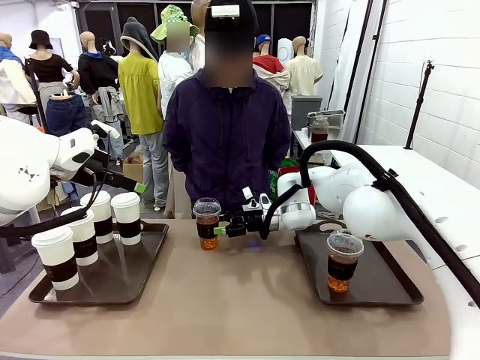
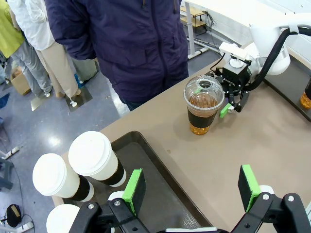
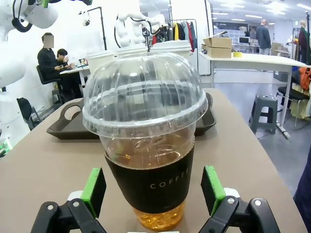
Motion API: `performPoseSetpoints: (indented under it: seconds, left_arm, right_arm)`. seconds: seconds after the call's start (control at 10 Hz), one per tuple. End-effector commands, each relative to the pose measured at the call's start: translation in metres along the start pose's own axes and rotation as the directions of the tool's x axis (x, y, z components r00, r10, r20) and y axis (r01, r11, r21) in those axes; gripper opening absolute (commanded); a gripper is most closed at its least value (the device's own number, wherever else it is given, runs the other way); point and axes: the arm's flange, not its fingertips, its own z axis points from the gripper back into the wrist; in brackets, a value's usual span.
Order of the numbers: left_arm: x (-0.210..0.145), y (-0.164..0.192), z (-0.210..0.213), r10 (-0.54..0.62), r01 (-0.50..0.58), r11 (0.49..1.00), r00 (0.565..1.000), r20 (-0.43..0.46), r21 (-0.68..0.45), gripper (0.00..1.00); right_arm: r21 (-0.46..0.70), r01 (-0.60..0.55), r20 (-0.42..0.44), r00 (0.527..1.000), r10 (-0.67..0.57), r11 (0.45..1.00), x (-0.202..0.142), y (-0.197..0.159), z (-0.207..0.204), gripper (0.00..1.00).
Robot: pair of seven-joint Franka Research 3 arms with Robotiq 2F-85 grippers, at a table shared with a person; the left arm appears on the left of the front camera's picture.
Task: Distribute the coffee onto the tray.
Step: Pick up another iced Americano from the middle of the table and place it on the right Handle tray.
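A brown-topped table (image 1: pixel 225 307) holds two dark trays, and everything here is placed relative to a clear dome-lidded cup (image 1: pixel 207 223) of brown drink standing on the bare tabletop at the middle of the far edge, directly in front of a person in a dark navy jacket (image 1: pixel 227 135). The cup wears a dark sleeve printed "COFFEE". The right gripper (image 1: pixel 231 223) reaches in level with the table from the cup's right side; in the right wrist view its green pads (image 3: pixel 94 190) flank the cup's sleeve with a visible gap on each side, so the jaws are spread and not gripping. To the left of the cup lies the left tray (image 1: pixel 142 279), carrying four white paper cups (image 1: pixel 126 217) with white lids and dark brown sleeves, clustered together on its left half. To the right of the cup lies the right tray (image 1: pixel 390 285), where a second dome-lidded cup (image 1: pixel 343 260) of brown drink stands. The left gripper (image 2: pixel 192 187) hovers above the left tray's right edge, well apart from the central cup, with its green pads (image 2: pixel 133 191) wide apart and nothing between them.
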Motion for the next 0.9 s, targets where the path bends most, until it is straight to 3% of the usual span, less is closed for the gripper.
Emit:
performPoseSetpoints:
  seconds: [0.0, 0.8]
  left_arm:
    - [0.000, 0.001, 0.000, 0.002, -0.002, 1.000, 1.000, -0.003, -0.002, 1.00]
    - [0.000, 0.001, 0.000, 0.002, -0.002, 1.000, 1.000, -0.003, -0.002, 1.00]
  right_arm:
    - [0.029, 0.025, -0.020, 1.000, -0.024, 0.999, 0.002, -0.009, -0.009, 1.00]
    - [0.074, 0.058, -0.038, 0.998, -0.056, 0.996, 0.002, -0.012, -0.031, 1.00]
